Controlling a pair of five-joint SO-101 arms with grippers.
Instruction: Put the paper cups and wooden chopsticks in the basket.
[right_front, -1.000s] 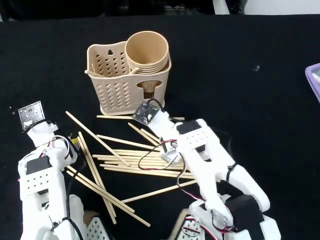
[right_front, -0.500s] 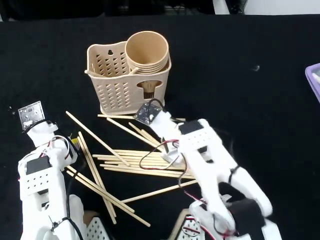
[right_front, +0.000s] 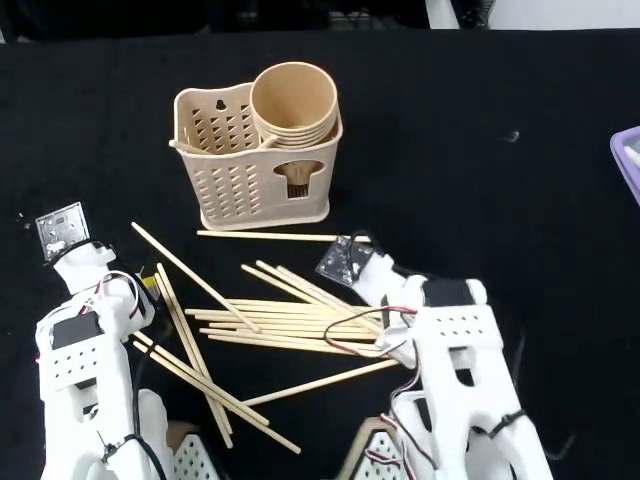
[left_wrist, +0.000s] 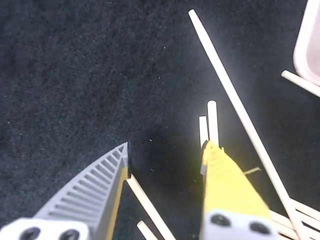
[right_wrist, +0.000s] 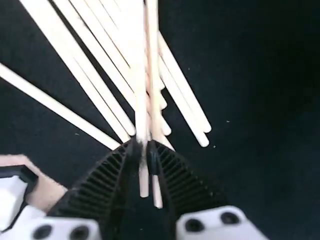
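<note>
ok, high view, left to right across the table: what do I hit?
left arm → chopsticks scattered on the table → right arm → purple object at the picture's edge. The basket is left out: it sits within the chopsticks' span.

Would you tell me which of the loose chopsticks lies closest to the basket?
The lone chopstick lying along the front wall of the basket, apart from the crossed pile nearer the arms.
</note>
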